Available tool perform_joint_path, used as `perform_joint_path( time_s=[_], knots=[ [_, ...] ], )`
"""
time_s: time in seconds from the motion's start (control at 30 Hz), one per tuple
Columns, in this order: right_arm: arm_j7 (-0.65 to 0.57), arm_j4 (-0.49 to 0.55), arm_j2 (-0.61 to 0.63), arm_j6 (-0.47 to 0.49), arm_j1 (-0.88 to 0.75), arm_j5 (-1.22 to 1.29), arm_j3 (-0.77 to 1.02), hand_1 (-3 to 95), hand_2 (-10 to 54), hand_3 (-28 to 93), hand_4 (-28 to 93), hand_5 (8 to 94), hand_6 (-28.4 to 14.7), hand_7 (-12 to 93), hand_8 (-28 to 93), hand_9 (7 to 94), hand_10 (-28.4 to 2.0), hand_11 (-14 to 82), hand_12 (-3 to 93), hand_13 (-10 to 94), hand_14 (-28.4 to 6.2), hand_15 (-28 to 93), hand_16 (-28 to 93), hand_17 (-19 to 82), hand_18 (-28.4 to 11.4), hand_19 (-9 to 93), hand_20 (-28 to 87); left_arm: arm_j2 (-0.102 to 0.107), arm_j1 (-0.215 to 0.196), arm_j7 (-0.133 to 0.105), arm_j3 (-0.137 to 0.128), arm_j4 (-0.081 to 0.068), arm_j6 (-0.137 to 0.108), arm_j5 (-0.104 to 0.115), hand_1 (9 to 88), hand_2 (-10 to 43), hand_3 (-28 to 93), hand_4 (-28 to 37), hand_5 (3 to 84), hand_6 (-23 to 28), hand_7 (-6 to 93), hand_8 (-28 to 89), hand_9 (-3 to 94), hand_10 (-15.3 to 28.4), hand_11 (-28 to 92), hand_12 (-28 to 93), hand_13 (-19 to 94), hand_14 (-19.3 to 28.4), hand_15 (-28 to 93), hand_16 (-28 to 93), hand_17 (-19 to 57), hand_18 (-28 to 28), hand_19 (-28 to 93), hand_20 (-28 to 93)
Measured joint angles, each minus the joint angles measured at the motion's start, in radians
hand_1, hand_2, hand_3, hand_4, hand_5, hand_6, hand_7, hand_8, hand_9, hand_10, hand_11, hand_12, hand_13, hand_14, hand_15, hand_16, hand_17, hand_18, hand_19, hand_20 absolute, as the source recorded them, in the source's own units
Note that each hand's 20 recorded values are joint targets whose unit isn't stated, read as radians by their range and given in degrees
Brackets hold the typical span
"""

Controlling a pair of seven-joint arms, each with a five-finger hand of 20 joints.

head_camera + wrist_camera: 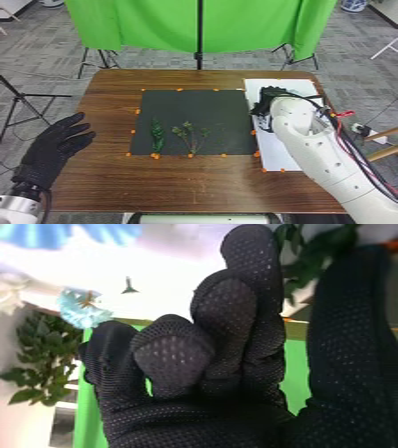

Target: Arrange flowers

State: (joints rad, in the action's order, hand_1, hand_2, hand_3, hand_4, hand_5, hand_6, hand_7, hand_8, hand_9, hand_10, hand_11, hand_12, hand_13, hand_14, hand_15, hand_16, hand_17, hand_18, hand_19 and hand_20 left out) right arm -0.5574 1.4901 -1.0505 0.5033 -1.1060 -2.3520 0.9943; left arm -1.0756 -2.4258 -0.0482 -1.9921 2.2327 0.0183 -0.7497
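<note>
My right hand [265,102] is over the white board [279,150] at the table's right. In the right wrist view, my right hand [209,384] is nearly closed, its fingers curled. Dark green leaves [311,261] show behind the gap between fingers and thumb; whether they touch the glove I cannot tell. A pale blue flower [83,314] and a leafy clump [37,351] appear beyond the fingers. On the dark mat [191,102] lie a leafy green stem [157,136] and thin branching sprigs [190,135]. My left hand [55,145] is open beside the table's left edge.
Small orange markers line the mat and the board. The brown table [178,185] extends in front of the mat. A green curtain [151,25] hangs behind the table on a stand, and tripod legs stand at the left.
</note>
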Motion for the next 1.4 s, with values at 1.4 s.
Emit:
perform_joint_path(
  time_s=[1.4],
  knots=[
    [0.009,0.134,0.060,0.066,-0.135,0.140,0.179,36.3,-9.5,56,-28,60.8,-2.4,43,-19,71.6,-10.1,51.3,31.8,70,-6.8,73,26,35,-21.0,92,46,-0.009,-0.001,0.000,-0.001,0.000,0.000,0.000,27.4,-1.1,72,-22.5,33.2,1.9,28.6,-14,29.0,12.5,32,14,26,15.1,44,-1,-4.9,22.7,50,9]
  ],
)
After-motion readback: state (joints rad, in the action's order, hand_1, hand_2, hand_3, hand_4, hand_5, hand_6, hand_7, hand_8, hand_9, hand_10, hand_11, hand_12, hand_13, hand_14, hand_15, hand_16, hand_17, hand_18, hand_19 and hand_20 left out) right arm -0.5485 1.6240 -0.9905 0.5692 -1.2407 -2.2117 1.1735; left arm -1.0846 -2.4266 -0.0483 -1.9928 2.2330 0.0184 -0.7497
